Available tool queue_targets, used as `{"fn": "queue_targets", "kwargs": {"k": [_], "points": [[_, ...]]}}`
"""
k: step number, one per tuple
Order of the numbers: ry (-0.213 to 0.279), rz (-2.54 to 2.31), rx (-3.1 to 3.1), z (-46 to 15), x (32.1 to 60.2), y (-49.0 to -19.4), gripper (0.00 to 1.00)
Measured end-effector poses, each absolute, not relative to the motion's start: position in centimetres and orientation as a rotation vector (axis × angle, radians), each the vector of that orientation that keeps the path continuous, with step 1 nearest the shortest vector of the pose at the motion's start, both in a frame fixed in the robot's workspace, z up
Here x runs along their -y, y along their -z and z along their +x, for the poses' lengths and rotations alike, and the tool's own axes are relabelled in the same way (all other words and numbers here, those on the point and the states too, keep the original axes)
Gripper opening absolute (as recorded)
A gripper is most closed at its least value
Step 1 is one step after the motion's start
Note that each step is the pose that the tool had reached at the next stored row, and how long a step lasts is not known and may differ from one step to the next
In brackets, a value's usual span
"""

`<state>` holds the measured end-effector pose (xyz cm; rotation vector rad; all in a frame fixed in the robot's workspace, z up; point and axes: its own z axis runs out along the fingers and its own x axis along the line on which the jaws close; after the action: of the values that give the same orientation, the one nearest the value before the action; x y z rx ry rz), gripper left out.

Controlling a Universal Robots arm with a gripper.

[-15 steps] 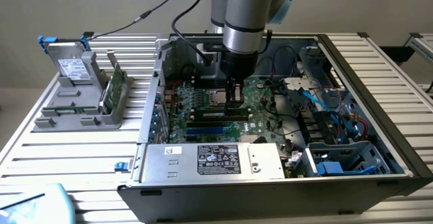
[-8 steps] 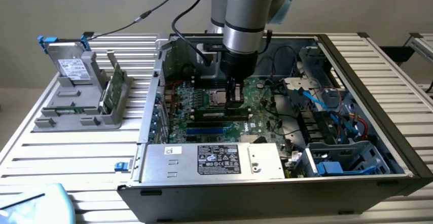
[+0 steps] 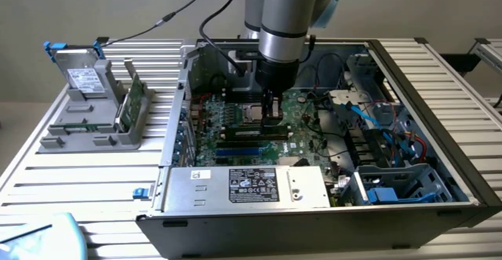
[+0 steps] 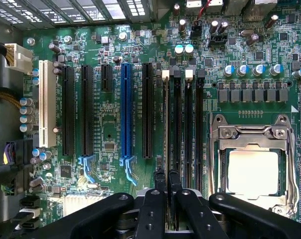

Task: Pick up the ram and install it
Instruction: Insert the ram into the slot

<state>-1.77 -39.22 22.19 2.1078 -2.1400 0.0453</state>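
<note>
Ram (image 4: 165, 124): edge-on, a thin pale line running along the memory slot nearest the expansion slots. It sits just beside the empty black slots (image 4: 176, 124) and a short way from the CPU socket (image 4: 252, 172). You cannot tell whether it is seated or just above the slot.

Step in hand, as judged: seating. Keep the stick upright and parallel to the slot, both ends level, white latch (image 4: 165, 74) clear. Press straight down without rocking, or an edge may catch the slot wall.

Gripper (image 4: 166, 175): jaws nearly together, pinching the ram's near end by its flat faces. Arm stands vertical inside the computer case (image 3: 314, 230), over the motherboard (image 3: 216, 125).
</note>
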Motion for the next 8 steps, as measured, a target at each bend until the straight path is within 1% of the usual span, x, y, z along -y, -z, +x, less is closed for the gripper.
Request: {"fn": "queue_targets", "kwargs": {"k": [8], "points": [[-0.045, 2.108, 2.140, -1.77, 39.22, -22.19, 0.14]]}}
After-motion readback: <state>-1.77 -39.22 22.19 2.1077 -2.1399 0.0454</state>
